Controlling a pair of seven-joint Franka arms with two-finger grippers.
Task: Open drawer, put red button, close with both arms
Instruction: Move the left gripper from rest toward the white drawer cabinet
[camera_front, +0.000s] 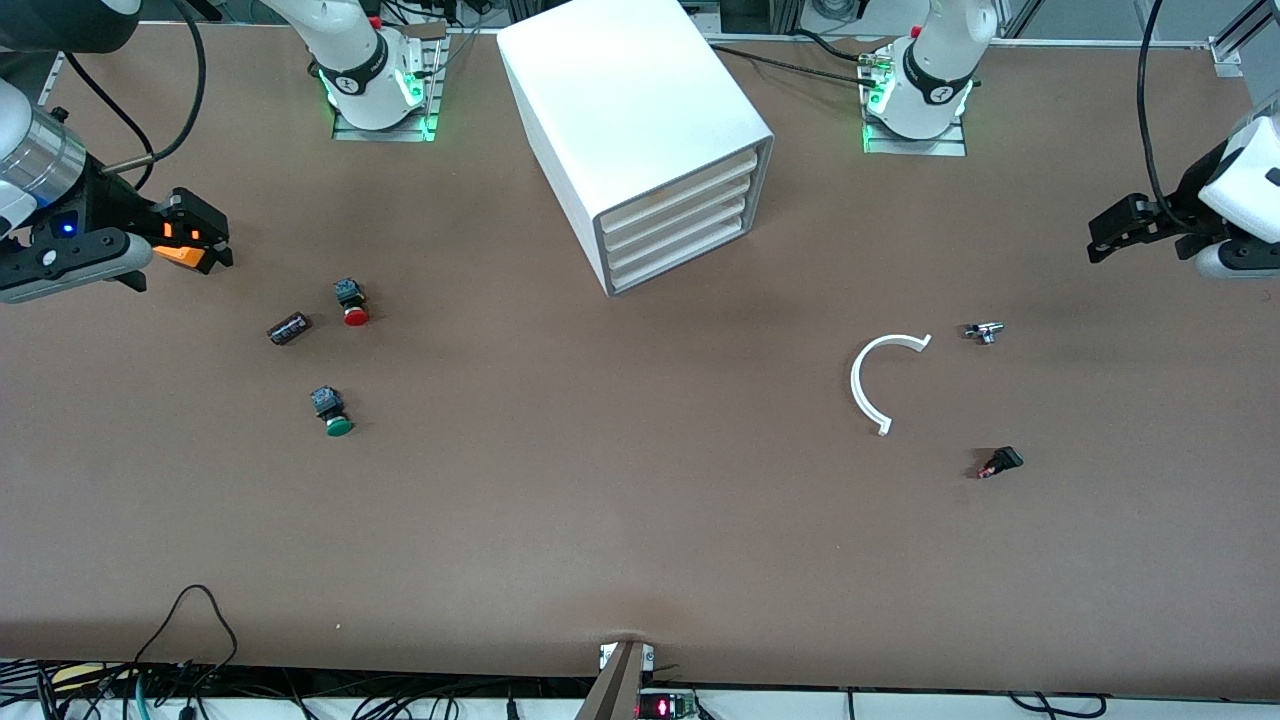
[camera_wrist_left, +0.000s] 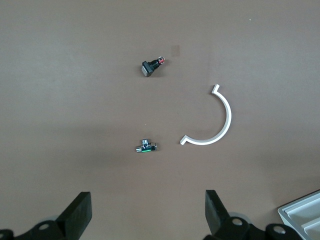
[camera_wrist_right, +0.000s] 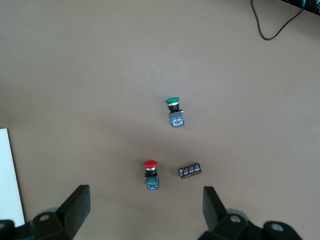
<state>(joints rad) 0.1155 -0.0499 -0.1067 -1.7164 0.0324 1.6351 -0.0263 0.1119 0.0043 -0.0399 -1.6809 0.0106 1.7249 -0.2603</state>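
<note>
Between the two arm bases, on the brown table, stands the big white cabinet, turned at a slant, with its four shallow drawers stacked one over another and all pushed in flush.

Toward the right arm's end of the table lies the red button, on its side, red cap pointing toward the front camera and black body away from it. Just beside it, a little nearer the table's end, lies a dark reddish-black cylinder, apart from the button. A green button rests nearer to the front camera than both, well apart from them. The right wrist view shows the same three pieces (red button, cylinder, green button) with bare table between them.

The right gripper hangs in the air over the table's edge at its own end, well away from the red button, fingers spread wide with nothing between them.

Toward the left arm's end lie a white curved strip, a small metal fitting and a small black part with a red tip, each apart from the others.

The left gripper hovers over that end of the table, fingers apart and holding nothing.
</note>
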